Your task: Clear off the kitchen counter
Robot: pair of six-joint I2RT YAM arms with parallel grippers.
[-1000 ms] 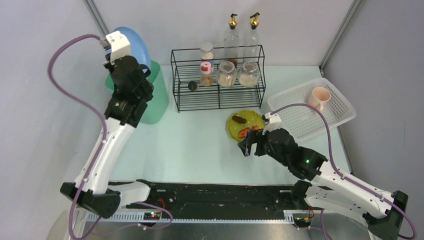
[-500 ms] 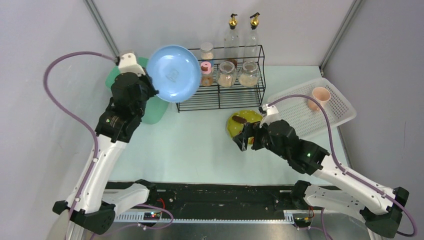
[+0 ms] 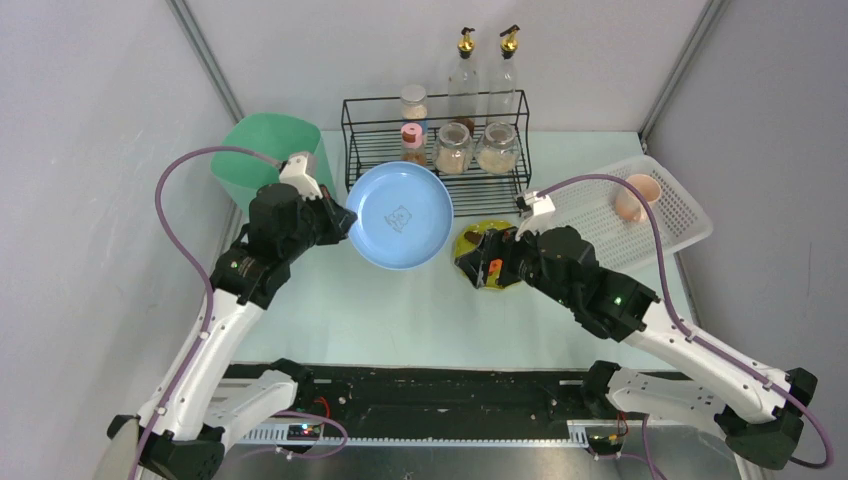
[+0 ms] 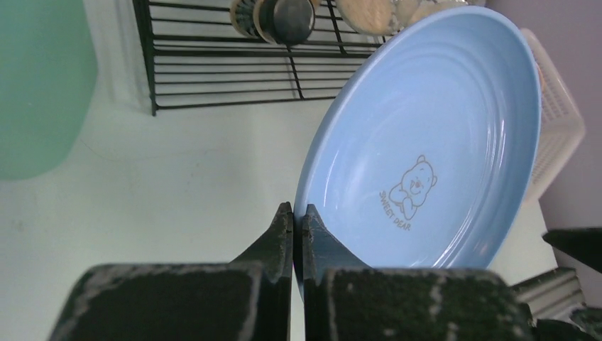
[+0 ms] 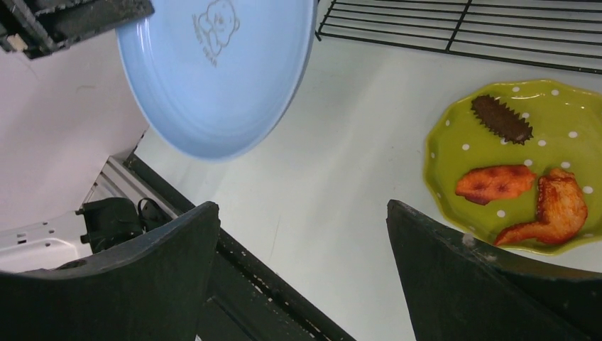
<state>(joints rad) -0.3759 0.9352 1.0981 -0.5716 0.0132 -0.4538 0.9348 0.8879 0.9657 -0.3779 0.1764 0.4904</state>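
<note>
My left gripper [image 3: 347,222] is shut on the rim of a light blue plate [image 3: 400,215] printed with a bear. It holds the plate tilted above the pale kitchen counter [image 3: 400,310], in front of the rack. In the left wrist view the fingers [image 4: 298,217] pinch the plate's edge [image 4: 426,142]. My right gripper [image 3: 478,268] is open and empty, hovering at the near-left edge of a green dotted plate [image 3: 482,237]. The right wrist view shows that plate [image 5: 454,149] holding a dark piece [image 5: 502,118], an orange piece [image 5: 495,183] and a chicken wing [image 5: 550,213].
A black wire rack [image 3: 437,190] with several jars stands at the back, with two oil bottles [image 3: 466,70] behind it. A green bin [image 3: 262,155] is at the back left. A white slatted basket [image 3: 670,225] at the right holds a pink cup [image 3: 635,197].
My left arm has swung the blue plate from above the green bin to the right and forward, over the counter. My right gripper has moved left and back to the green plate.
</note>
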